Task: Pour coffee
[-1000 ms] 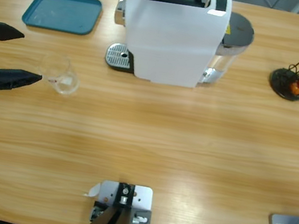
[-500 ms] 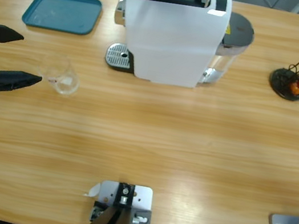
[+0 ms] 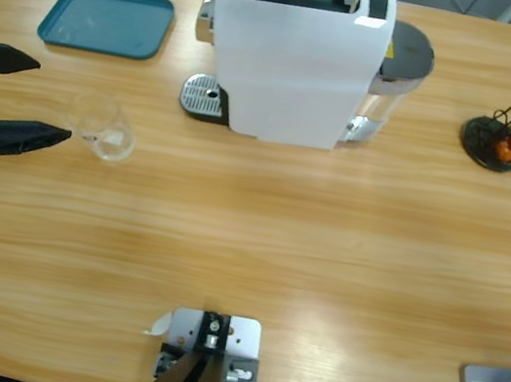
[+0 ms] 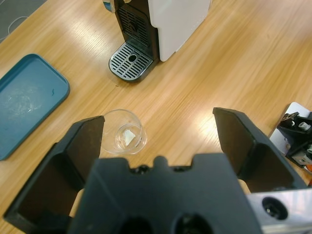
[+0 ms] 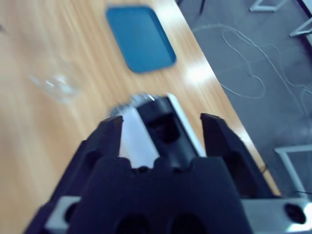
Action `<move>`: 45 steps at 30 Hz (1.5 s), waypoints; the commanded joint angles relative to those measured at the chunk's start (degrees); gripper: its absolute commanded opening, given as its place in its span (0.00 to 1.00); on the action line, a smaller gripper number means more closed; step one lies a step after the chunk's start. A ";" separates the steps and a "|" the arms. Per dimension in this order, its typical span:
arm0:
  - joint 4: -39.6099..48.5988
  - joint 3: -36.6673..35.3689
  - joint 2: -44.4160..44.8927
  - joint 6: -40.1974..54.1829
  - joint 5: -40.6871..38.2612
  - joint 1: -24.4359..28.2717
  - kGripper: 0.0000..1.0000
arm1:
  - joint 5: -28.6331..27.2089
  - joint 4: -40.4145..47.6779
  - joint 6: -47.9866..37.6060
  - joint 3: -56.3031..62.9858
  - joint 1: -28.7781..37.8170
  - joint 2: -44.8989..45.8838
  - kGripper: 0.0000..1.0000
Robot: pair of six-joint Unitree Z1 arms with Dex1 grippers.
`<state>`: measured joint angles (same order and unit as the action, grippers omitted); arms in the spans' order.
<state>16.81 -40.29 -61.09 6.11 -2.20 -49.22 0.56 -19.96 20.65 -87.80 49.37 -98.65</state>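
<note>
With jaws spread wide, the left gripper (image 3: 39, 97) flanked the empty glass tumbler (image 3: 106, 128) to grasp it, while the right gripper (image 5: 161, 129) was at the top of the coffee machine (image 3: 294, 54).

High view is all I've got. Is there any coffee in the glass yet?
Observer: No. The left wrist view shows the glass clear but for a small pale bit at its bottom.
Operator: Where's the right pincer? I can hardly see it.
Observer: The right pincer is at the top of the machine, looking down on it.
Operator: Is the machine's top shut?
Observer: It seems not. The right wrist view shows a dark slot in the top, just ahead of the jaws.
</note>
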 commanded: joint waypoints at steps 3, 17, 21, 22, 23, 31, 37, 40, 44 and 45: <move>-0.55 1.54 5.31 -2.40 0.90 -1.22 0.95 | -0.26 12.72 -41.13 28.84 4.54 17.31 0.00; 0.73 -1.52 3.19 -2.75 6.58 -6.42 0.95 | -7.47 17.01 -37.31 25.50 -13.74 15.99 0.00; 4.67 -4.56 3.71 -2.77 10.24 -6.98 0.96 | -5.54 18.47 -37.35 20.46 -15.09 8.38 0.00; 5.02 -4.64 3.89 -2.77 10.45 -7.03 0.96 | -5.68 18.47 -37.35 19.72 -15.08 7.38 0.00; 5.07 -4.57 4.05 -2.79 10.48 -7.03 0.96 | -5.76 18.47 -37.40 19.07 -14.64 6.68 0.00; 4.98 -3.19 4.00 -3.21 10.29 -7.14 0.96 | -7.82 18.64 -39.77 17.29 -5.67 7.66 0.00; 5.07 -3.96 4.49 -3.32 10.29 -7.63 0.96 | -8.00 16.66 -40.19 11.56 -0.78 3.25 0.00; 5.85 -4.70 4.84 -3.39 10.29 -8.26 0.95 | -6.71 16.90 -40.16 11.28 -0.77 -0.18 0.00; 7.53 -5.26 5.45 -3.48 10.38 -8.26 0.96 | -6.45 17.55 -40.19 10.91 1.08 -3.39 0.00; 7.74 -5.33 5.40 -3.48 10.38 -8.26 0.96 | -6.45 17.62 -40.44 11.05 1.33 -4.17 0.00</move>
<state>21.85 -44.91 -57.71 3.66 7.56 -56.97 -7.26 -2.50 -19.20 -77.02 46.72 -93.96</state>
